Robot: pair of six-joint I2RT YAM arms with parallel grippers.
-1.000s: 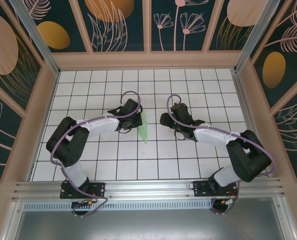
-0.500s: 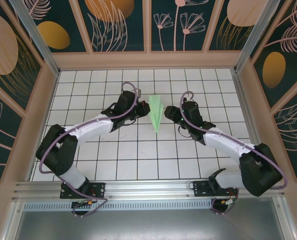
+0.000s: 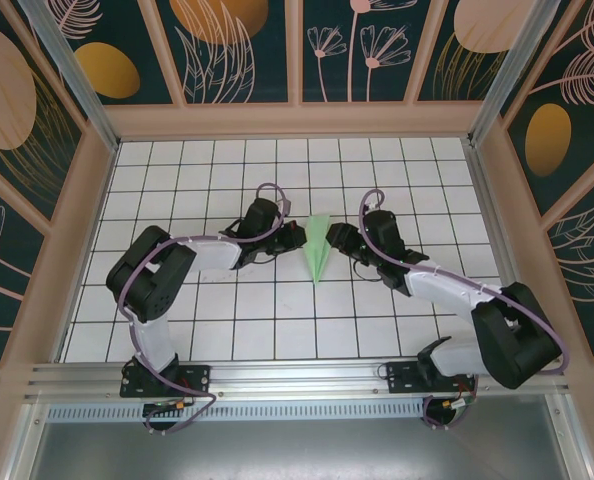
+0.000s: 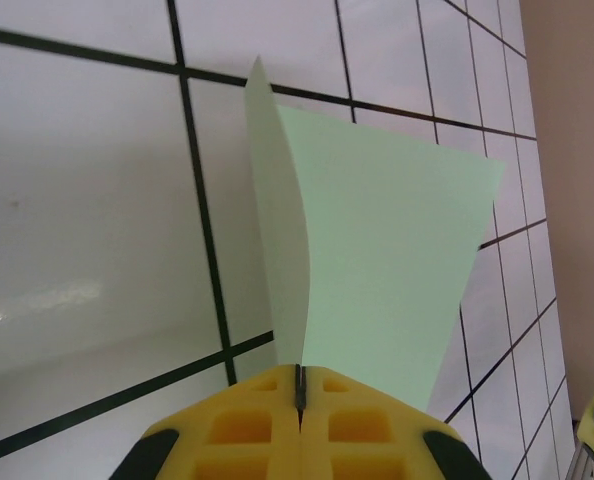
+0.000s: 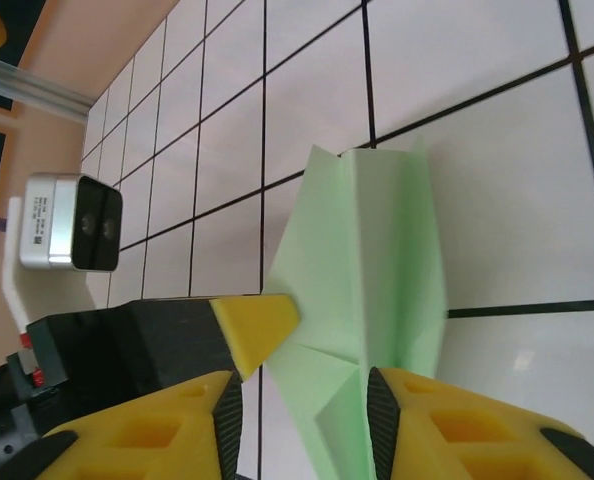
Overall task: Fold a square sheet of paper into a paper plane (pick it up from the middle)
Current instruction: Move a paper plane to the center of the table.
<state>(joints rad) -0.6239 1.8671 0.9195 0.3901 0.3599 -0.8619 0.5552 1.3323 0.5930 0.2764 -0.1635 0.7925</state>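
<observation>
The left gripper (image 4: 299, 388) is seen with its yellow fingers (image 4: 239, 432) pressed together, and an edge of the paper plane (image 4: 377, 260) is pinched in the thin seam between them. From that pinch the pale green paper is fanned away from the fingers, with one fold raised on edge along its left side and a broader flat panel spread to the right over the white grid tiles (image 4: 87, 200).

The right gripper (image 5: 302, 405) is held with its yellow fingers (image 5: 457, 425) spread apart. The lower part of the paper plane (image 5: 377, 250) lies in the gap between them and is not clamped. Whether the right-hand finger touches the paper cannot be told. In the same view, the yellow tip of the left gripper (image 5: 259, 322) is met at the plane's left edge, and a grey wrist camera (image 5: 72, 222) is mounted above its black body.

From above, the left gripper (image 3: 295, 238) and the right gripper (image 3: 334, 240) are placed on either side of the paper plane (image 3: 317, 248), near the middle of the tiled table (image 3: 177, 170). The plane's sharp tip is pointed toward the arm bases and its wide end toward the far wall. Whether it rests on the tiles cannot be told.
</observation>
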